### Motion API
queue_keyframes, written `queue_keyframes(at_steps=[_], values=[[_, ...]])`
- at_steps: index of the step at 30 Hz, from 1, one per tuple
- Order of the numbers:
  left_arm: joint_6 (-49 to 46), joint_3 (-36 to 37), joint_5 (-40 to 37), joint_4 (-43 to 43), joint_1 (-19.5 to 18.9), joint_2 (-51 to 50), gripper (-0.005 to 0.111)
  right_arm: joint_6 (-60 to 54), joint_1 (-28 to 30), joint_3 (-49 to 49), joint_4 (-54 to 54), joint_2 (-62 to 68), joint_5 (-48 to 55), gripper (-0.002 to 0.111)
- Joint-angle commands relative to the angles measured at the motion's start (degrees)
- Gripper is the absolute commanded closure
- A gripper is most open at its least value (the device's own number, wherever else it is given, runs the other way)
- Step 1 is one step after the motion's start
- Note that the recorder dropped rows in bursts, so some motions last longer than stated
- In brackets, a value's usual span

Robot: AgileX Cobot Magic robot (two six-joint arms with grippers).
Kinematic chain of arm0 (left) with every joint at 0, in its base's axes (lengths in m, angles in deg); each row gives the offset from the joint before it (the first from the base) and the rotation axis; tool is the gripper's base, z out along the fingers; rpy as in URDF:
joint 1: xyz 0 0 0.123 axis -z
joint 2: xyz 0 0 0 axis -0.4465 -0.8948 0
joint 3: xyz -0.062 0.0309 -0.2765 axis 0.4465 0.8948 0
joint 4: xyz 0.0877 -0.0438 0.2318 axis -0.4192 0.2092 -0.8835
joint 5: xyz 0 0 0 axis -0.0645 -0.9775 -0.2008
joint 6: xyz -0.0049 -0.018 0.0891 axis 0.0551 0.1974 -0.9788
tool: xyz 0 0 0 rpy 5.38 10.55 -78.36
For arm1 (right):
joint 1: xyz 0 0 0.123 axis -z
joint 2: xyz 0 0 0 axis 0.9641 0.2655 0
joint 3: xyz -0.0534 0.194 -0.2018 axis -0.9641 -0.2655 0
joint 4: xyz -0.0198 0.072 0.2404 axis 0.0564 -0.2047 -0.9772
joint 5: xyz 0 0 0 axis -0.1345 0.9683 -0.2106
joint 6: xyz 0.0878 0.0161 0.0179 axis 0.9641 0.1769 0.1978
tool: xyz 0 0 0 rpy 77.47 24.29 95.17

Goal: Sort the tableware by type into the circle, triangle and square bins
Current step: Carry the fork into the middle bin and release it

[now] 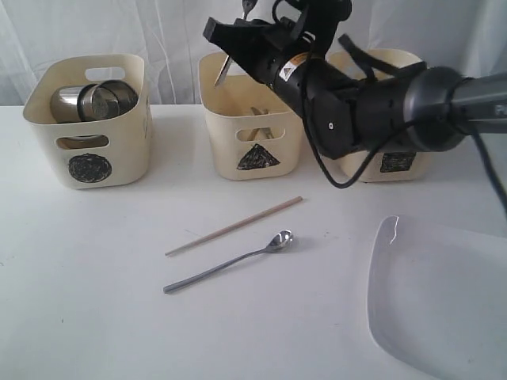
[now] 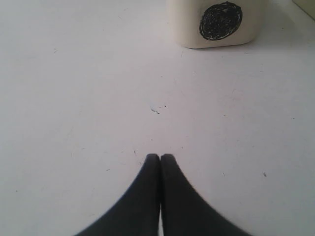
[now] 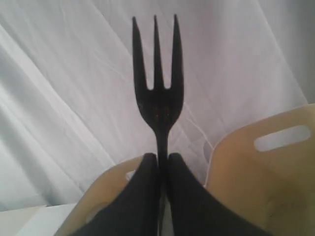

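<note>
While the right gripper (image 3: 160, 160) clenches the fork (image 3: 157, 98), its handle points seven o'clock toward the triangle bin (image 1: 226, 134)'s open mouth; the left gripper (image 2: 160, 158) is closed on nothing.

Test lab: bare white table (image 1: 95, 317), draped white curtain (image 1: 95, 32) behind

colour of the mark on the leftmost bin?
Black: a scribbled, filled-in circle on the cream bin. Clearest in the left wrist view.

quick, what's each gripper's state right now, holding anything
left gripper: jaws closed, holding nothing.
right gripper: jaws closed on the handle of a three-tined metal fork.
</note>
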Motion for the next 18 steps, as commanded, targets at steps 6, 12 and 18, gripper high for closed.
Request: queue_keyframes(at_steps=[6,12,18], values=[[0.4,0.1,0.0,0.5,0.0,0.3,0.107,-13.5,3.8,12.0,0.3,11.7,0.2,0.084],[0.4,0.1,0.0,0.5,0.0,0.3,0.107,-13.5,4.4,12.8,0.2,10.8,2.9,0.070],[0.4,0.1,0.0,0.5,0.0,0.3,0.107,-13.5,4.4,12.5,0.4,2.9,29.7,0.070]])
